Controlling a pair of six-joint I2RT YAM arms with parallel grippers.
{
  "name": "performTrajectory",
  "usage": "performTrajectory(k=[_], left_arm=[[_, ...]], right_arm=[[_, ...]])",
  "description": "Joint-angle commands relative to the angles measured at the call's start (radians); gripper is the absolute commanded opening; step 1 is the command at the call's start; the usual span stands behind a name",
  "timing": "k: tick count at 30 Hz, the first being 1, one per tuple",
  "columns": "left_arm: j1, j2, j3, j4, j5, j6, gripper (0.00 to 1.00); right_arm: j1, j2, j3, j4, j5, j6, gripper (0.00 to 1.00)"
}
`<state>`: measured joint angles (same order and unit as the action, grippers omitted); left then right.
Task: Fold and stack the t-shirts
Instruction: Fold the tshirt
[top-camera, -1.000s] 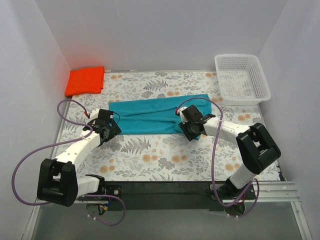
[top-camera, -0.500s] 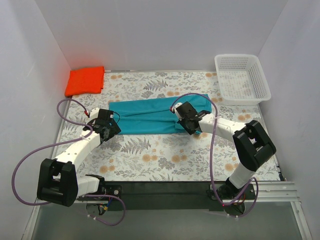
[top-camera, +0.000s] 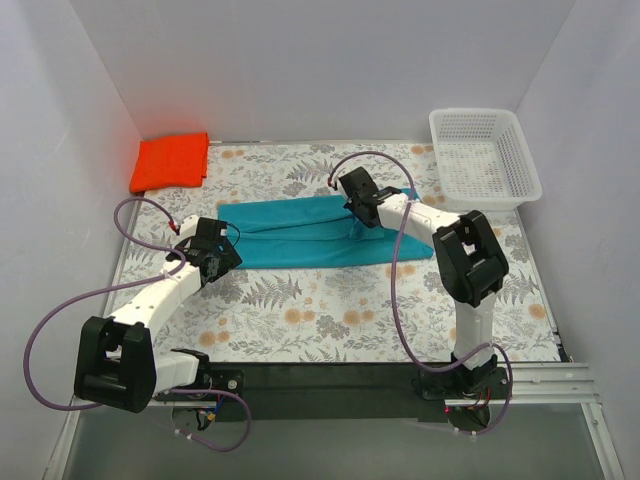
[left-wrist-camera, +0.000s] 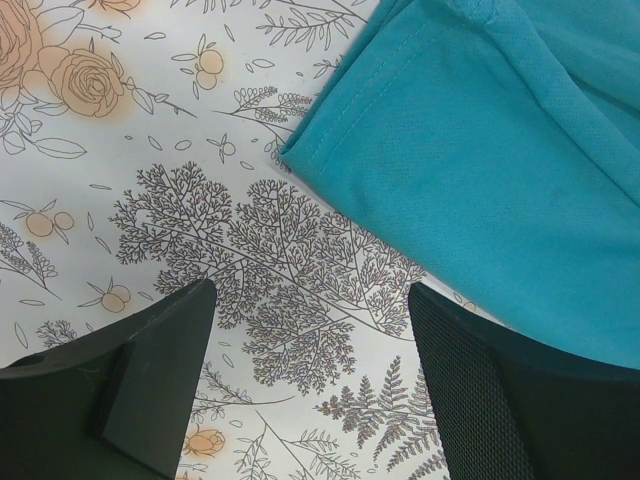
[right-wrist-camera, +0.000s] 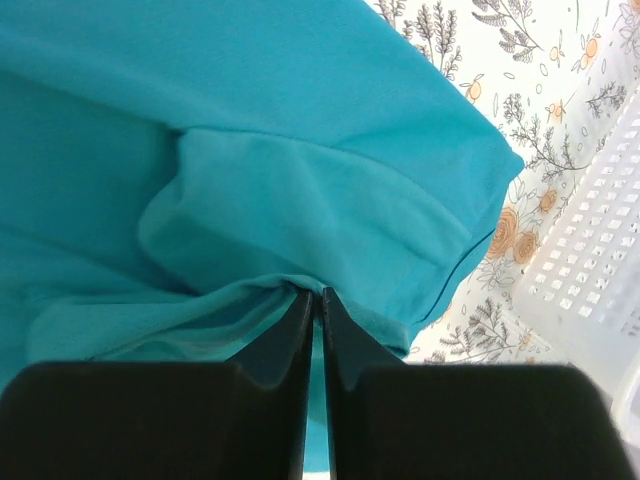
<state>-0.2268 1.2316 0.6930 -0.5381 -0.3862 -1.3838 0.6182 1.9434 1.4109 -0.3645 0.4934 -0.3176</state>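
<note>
A teal t-shirt (top-camera: 300, 232) lies folded into a long strip across the middle of the floral table. My right gripper (top-camera: 356, 196) is shut on a pinch of the teal fabric (right-wrist-camera: 300, 285) near the shirt's far edge, above its right half. My left gripper (top-camera: 222, 255) is open and empty just off the shirt's near left corner (left-wrist-camera: 300, 150), its fingers (left-wrist-camera: 150, 370) over bare table. A folded orange t-shirt (top-camera: 172, 160) lies at the far left corner.
A white plastic basket (top-camera: 484, 158) stands at the far right; its wall shows in the right wrist view (right-wrist-camera: 600, 250). White walls enclose the table on three sides. A black strip (top-camera: 320, 380) runs along the near edge.
My right gripper has carried the shirt's near right edge away from me, from the near side to the far edge. The left arm has not moved.
</note>
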Motion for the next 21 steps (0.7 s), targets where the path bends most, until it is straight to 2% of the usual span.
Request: performTrajectory(k=[1, 4, 7, 15, 16, 18, 19, 21], left_arm=[[-0.005, -0.015, -0.012, 0.013, -0.034, 0.005, 0.77], [-0.005, -0.012, -0.01, 0.015, -0.029, 0.003, 0.76], [-0.005, -0.009, -0.01, 0.013, -0.026, 0.003, 0.76], [-0.005, -0.015, -0.013, 0.015, -0.026, 0.003, 0.76], [-0.005, -0.014, -0.013, 0.013, -0.026, 0.003, 0.76], [-0.005, -0.015, -0.013, 0.013, -0.029, 0.002, 0.76], [-0.005, -0.014, -0.013, 0.012, -0.031, 0.002, 0.76], [-0.005, -0.017, -0.015, 0.012, -0.034, -0.001, 0.76]], right_arm=[[-0.046, 0.046, 0.082, 0.028, 0.039, -0.028, 0.13], [-0.072, 0.08, 0.138, 0.036, 0.022, -0.018, 0.12], [-0.086, 0.107, 0.195, 0.036, 0.017, -0.028, 0.01], [-0.086, 0.147, 0.269, 0.048, -0.029, -0.069, 0.01], [-0.086, 0.155, 0.273, 0.047, -0.023, -0.077, 0.13], [-0.087, 0.172, 0.273, 0.045, -0.007, -0.078, 0.26], [-0.087, 0.173, 0.267, 0.047, -0.003, -0.071, 0.38], [-0.094, 0.172, 0.251, 0.047, 0.011, -0.051, 0.46]])
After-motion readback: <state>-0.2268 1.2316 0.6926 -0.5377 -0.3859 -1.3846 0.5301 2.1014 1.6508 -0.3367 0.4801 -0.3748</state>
